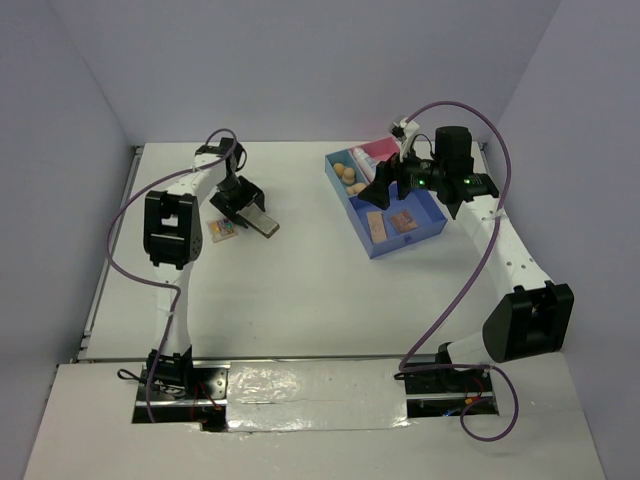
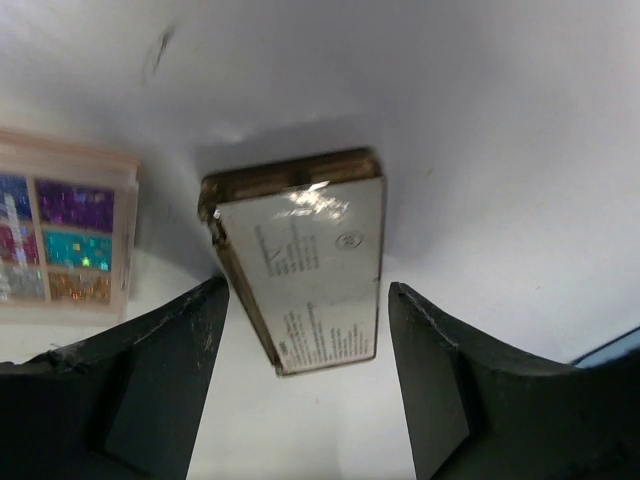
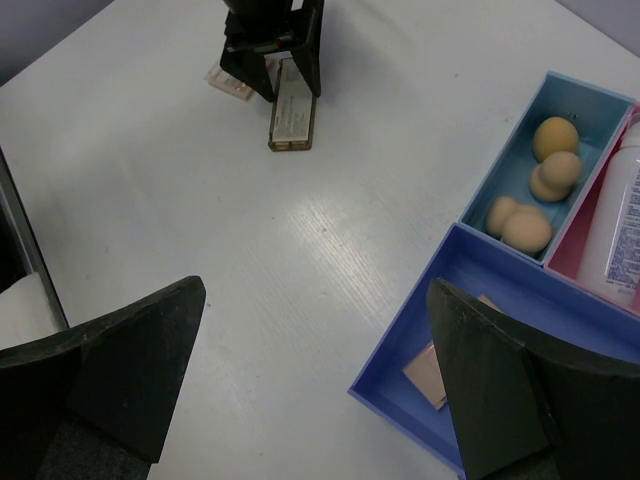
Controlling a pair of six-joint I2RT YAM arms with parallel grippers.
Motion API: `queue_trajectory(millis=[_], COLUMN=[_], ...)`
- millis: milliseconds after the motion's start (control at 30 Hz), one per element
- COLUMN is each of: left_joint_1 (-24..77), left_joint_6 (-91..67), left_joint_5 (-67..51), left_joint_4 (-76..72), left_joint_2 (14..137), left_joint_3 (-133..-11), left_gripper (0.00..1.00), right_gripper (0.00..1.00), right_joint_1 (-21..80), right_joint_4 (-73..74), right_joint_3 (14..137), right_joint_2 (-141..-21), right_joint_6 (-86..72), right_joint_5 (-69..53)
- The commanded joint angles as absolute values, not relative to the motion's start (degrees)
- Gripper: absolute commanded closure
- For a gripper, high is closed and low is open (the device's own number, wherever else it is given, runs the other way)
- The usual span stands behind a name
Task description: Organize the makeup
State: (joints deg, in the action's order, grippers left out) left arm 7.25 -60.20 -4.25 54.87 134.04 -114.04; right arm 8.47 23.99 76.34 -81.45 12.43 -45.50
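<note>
Your left gripper [image 2: 300, 370] straddles the brown-gold palette [image 2: 300, 260], jaws apart: centre, then squeeze its long edges. Right gripper [image 3: 315, 380] hangs wide, holding nothing.

Brown-gold palette [image 2: 300, 255] lies flat on the table, label side up, at 9 o'clock. Multicolour palette [image 2: 62, 235] lies just beside it, further left. 3 tan sponges [image 3: 540, 190], white bottle [image 3: 620, 225] and 2 pinkish palettes [image 1: 392, 223] sit in tray compartments at 2 o'clock.

We are seeing small printed lines on the brown-gold palette's [image 2: 305, 265] white back label, but we are finding none legible.
</note>
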Motion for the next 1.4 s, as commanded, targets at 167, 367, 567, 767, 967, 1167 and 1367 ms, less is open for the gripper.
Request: queue_trajectory(millis=[167, 367, 567, 767, 967, 1167, 1367], left_joint_1=[7.56, 7.91, 8.09, 8.26, 8.52, 11.95, 18.7], left_joint_6=[-60.91, -59.77, -57.92, -54.06, -48.87, -40.0, -36.74], left_joint_5=[-0.88, -0.26, 3.16, 0.54, -7.99, -17.91, -38.03], left_joint_4=[64.68, 70.22, 69.71, 63.12, 48.09, 31.4, 3.54], left_joint_2=[138.95, 142.03, 139.41, 136.24, 129.04, 120.26, 115.05], left_joint_3=[-117.94, -121.29, -116.47, -108.82, -103.19, -100.73, -94.49], left_gripper=[0.22, 0.22, 0.25, 0.52, 1.0, 1.0, 1.0], right_gripper=[0.0, 0.0, 0.0, 0.0, 0.0, 0.0, 0.0], right_joint_1=[8.35, 8.35, 8.26, 8.26, 8.35, 8.17, 6.86], right_joint_4=[22.06, 21.97, 21.97, 22.15, 23.29, 25.57, 28.21], right_joint_3=[75.85, 76.03, 75.76, 76.11, 76.64, 76.82, 78.57], right_joint_2=[-79.45, -79.37, -78.75, -78.92, -78.31, -77.52, -76.29], right_joint_6=[12.48, 12.57, 12.66, 12.13, 12.57, 14.5, 16.35], right_joint_5=[-45.79, -45.79, -45.88, -46.67, -46.32, -44.74, -42.71])
